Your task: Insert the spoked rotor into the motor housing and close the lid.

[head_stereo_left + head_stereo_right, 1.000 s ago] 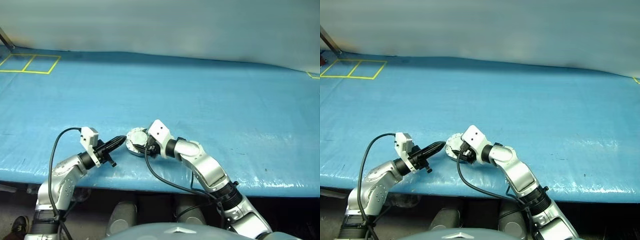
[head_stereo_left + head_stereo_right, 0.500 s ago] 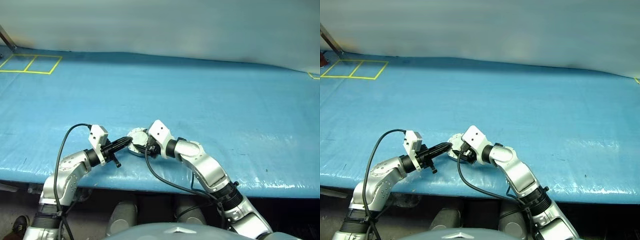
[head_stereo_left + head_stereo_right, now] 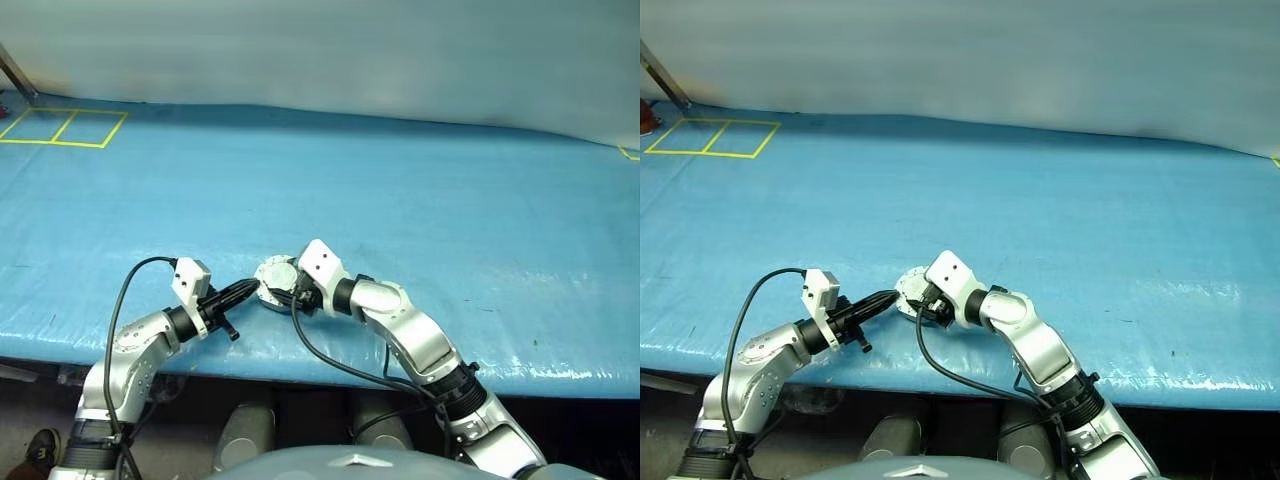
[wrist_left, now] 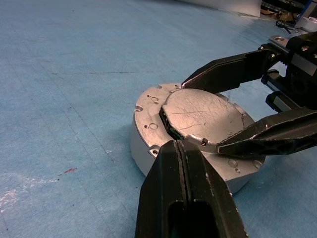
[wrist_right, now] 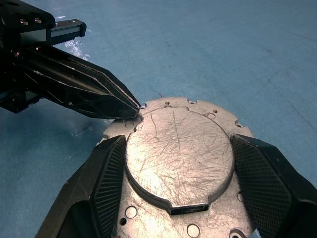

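The motor housing point(image 4: 148, 119) is a round silver cup with a holed flange, lying near the table's front edge point(image 3: 272, 272). Its lid point(image 5: 178, 148), a scratched pale grey disc, lies flat on top of it. My right gripper point(image 5: 178, 144) straddles the lid, its ribbed pads point(image 5: 106, 183) pressed on opposite sides of the disc. From the left, my left gripper point(image 4: 181, 144) is shut with nothing in it, and its tip point(image 5: 136, 111) touches the lid's rim. The spoked rotor is hidden.
A blue cover point(image 3: 450, 200) spans the table. The table's front edge point(image 3: 300, 360) runs just in front of the housing, close to both arms. Yellow tape squares point(image 3: 60, 127) mark the far left corner. Black cables point(image 3: 125, 290) loop off both wrists.
My left wrist has turned a little, its shut tip staying at the housing's left side. The right gripper, the lid and the housing have not moved.
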Available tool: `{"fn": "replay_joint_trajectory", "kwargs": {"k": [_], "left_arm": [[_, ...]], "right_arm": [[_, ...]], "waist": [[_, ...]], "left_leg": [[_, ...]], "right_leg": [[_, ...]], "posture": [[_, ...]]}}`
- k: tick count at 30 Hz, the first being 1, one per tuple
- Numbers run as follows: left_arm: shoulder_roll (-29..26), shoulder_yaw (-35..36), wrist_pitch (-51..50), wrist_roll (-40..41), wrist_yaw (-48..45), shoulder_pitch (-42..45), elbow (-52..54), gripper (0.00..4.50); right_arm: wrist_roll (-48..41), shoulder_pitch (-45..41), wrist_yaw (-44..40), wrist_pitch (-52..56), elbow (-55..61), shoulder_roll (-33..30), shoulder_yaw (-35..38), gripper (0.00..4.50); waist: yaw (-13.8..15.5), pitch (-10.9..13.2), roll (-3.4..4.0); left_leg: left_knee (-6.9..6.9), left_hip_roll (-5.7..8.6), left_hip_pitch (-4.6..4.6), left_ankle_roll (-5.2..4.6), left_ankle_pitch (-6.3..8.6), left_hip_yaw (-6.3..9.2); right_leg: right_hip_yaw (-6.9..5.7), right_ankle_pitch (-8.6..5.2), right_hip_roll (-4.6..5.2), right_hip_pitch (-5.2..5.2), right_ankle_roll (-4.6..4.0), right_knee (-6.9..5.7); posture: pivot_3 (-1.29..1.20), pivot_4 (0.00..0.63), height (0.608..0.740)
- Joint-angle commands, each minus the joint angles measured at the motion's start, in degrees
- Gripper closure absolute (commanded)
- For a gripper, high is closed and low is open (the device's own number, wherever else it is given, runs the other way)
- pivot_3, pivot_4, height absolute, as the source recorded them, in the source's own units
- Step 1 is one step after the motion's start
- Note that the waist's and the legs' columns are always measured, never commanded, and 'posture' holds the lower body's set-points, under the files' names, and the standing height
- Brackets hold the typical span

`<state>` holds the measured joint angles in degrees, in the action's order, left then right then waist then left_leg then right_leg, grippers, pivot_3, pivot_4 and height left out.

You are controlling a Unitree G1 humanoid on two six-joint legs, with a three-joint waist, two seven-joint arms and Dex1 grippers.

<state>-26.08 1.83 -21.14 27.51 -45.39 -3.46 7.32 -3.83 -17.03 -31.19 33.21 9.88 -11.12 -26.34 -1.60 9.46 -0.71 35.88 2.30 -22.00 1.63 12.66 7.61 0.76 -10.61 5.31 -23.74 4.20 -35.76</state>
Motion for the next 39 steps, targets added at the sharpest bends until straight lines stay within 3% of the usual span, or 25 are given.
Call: {"fn": "replay_joint_trajectory", "kwargs": {"k": [1, 5, 7, 10, 17, 24, 38, 39], "left_arm": [[0.90, -1.20, -0.78, -0.46, 0.21, 0.03, -0.59, 4.50], [1.51, -1.51, -0.74, -0.60, 0.47, 0.23, -0.64, 4.50], [1.94, -1.69, -0.68, -0.69, 0.68, -0.06, -0.64, 4.50], [2.28, -1.78, -0.63, -0.68, 0.79, -0.70, -0.38, 4.50], [2.30, -1.25, -0.31, -0.67, 0.59, -1.90, -0.22, 4.50], [2.35, -1.14, 0.23, -0.88, 0.51, -1.53, -0.94, 4.50], [1.80, -0.82, 0.99, -1.29, 0.66, -1.66, -1.12, 4.50], [1.80, -0.79, 1.06, -1.34, 0.74, -1.68, -1.12, 4.50]], "right_arm": [[-0.38, 0.33, 0.22, 2.24, -0.41, -0.42, 1.47, 1.45], [-3.54, 1.04, -2.11, 3.09, 2.01, -0.79, 2.82, 1.45], [-4.24, 1.47, -2.50, 3.55, 3.68, -1.04, 3.17, 0.74], [-5.27, 2.23, -1.98, 3.94, 6.75, -1.03, 4.38, 0.03], [-15.88, 3.71, 0.96, 11.92, 15.52, 2.87, 15.00, 0.03], [-29.17, 8.13, 4.54, 25.29, 11.02, 7.81, 27.28, 0.03], [-38.90, 8.54, 8.00, 31.60, 3.45, 13.93, 30.77, 0.03], [-39.86, 8.52, 8.04, 31.88, 2.64, 14.51, 31.46, 0.20]], "waist": [[0.13, 0.00, 0.00], [0.48, 0.01, 0.01], [0.53, 0.01, 0.01], [0.56, 0.01, 0.01], [0.79, 0.04, 0.05], [0.91, 0.05, 0.07], [0.76, 0.13, 0.21], [0.75, 0.13, 0.21]], "left_leg": [[0.00, 0.00, 0.00, 0.00, 0.00, 0.00], [0.00, 0.01, -0.02, 0.00, 0.00, 0.01], [0.00, 0.03, -0.04, 0.00, 0.00, 0.01], [-0.03, 0.07, -0.16, -0.17, -0.06, 0.02], [-0.04, 0.07, -0.58, -0.29, -0.13, 0.08], [-0.06, 0.07, -0.62, -0.29, -0.11, 0.08], [-0.07, 0.06, -0.81, -0.30, -0.12, 0.00], [-0.07, 0.06, -0.82, -0.30, -0.12, -0.01]], "right_leg": [[0.00, 0.00, 0.00, 0.00, 0.00, 0.00], [-0.03, 0.00, 0.02, 0.00, 0.00, 0.01], [-0.04, -0.04, 0.06, 0.00, 0.07, 0.03], [-0.04, -0.08, 0.08, 0.00, 0.11, 0.12], [-0.10, -0.08, 0.06, -0.29, 0.12, 0.11], [-0.10, -0.09, 0.07, -0.30, 0.11, 0.16], [-0.08, -0.10, 0.06, -0.63, 0.09, 0.07], [-0.08, -0.10, 0.06, -0.63, 0.09, 0.07]], "posture": [[0.00, 0.150, 0.740], [0.00, 0.150, 0.740], [0.00, 0.150, 0.740], [0.00, 0.150, 0.740], [0.00, 0.150, 0.740], [0.00, 0.150, 0.740], [0.00, 0.150, 0.740], [0.00, 0.150, 0.740]]}}
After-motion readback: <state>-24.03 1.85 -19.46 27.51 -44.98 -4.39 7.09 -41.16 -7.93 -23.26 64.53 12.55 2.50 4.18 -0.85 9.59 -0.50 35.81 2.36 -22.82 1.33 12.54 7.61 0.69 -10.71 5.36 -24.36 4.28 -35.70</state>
